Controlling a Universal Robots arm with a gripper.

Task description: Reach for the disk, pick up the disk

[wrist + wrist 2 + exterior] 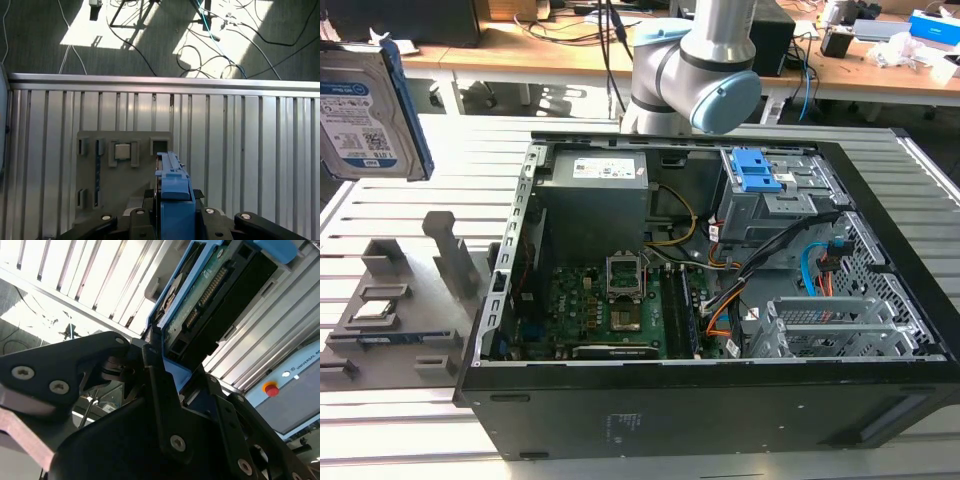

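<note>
The disk (pixel 360 110) hangs in the air at the exterior view's upper left, well above the table. Its white-and-blue label faces the camera and a blue carrier frame runs down its edge. In the first wrist view the blue frame of the disk (pixel 173 192) stands edge-on between the black fingers, and my gripper (pixel 172 202) is shut on it. The second wrist view shows the disk's (pixel 215 285) circuit-board side and connector, with my gripper (pixel 160 350) clamped on the blue frame.
An open computer case (pixel 720 250) lies on the slatted metal table, with blue caddies (pixel 755 170) in its drive bay. A grey fixture block (pixel 400 300) with slots holds a small square chip (pixel 121 151) below the disk. Cables lie on the floor (pixel 210 40) beyond the table edge.
</note>
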